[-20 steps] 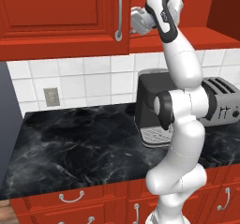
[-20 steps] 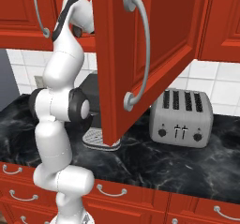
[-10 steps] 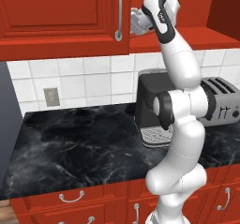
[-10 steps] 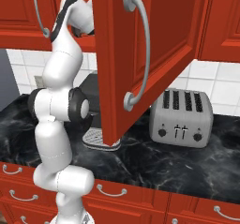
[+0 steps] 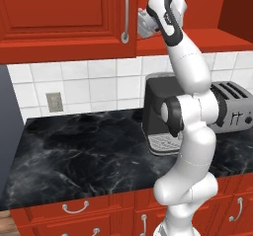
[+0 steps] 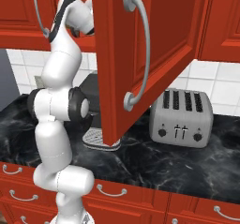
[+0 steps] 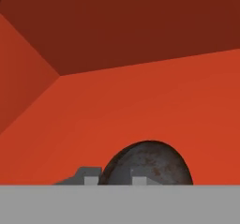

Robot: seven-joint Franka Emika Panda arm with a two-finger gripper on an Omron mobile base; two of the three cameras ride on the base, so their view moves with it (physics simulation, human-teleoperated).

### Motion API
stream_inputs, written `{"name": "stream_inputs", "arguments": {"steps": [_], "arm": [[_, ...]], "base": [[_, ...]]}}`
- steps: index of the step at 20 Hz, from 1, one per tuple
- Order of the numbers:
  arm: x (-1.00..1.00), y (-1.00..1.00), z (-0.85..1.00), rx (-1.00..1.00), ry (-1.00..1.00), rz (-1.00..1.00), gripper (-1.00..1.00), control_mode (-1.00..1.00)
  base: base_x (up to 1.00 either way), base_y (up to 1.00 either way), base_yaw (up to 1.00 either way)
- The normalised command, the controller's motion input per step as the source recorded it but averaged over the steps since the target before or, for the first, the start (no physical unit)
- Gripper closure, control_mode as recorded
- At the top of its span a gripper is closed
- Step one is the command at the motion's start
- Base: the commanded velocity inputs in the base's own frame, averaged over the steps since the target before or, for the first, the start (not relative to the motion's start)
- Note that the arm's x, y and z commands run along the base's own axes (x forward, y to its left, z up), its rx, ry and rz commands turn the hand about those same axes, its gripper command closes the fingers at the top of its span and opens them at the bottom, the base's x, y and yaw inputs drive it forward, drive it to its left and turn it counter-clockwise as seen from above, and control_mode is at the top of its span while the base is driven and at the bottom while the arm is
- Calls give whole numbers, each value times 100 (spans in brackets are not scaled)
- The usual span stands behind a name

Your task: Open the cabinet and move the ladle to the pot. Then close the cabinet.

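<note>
The red cabinet (image 5: 64,13) has its right door (image 6: 154,40) swung wide open toward me, the long silver handle (image 6: 140,45) facing out. My arm reaches up into the open compartment, with the gripper (image 5: 143,23) just past the closed left door's edge. In the hand view the ladle (image 7: 147,164) lies on the red shelf (image 7: 140,101) right at the gripper: a dark rounded bowl with a pale grey gripper finger to its left. The fingertips are almost hidden, so how the jaws stand is unclear. The pot is out of view.
A dark coffee machine (image 5: 160,116) and a silver toaster (image 6: 180,120) stand on the black marble counter (image 5: 84,156) under the cabinet. The open door juts out over the counter. Red drawers (image 6: 112,192) run below.
</note>
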Motion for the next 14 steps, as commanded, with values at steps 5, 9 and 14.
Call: {"name": "stream_inputs", "arguments": {"steps": [5, 9, 14], "arm": [[0, -15, 0, 0, 0, -3, 100, -100], [0, -41, 0, 0, 0, -5, 100, -100], [-1, -60, 0, 0, 0, -5, 100, -100]], "base": [[0, 0, 0], [0, 0, 0], [0, 0, 0]]}}
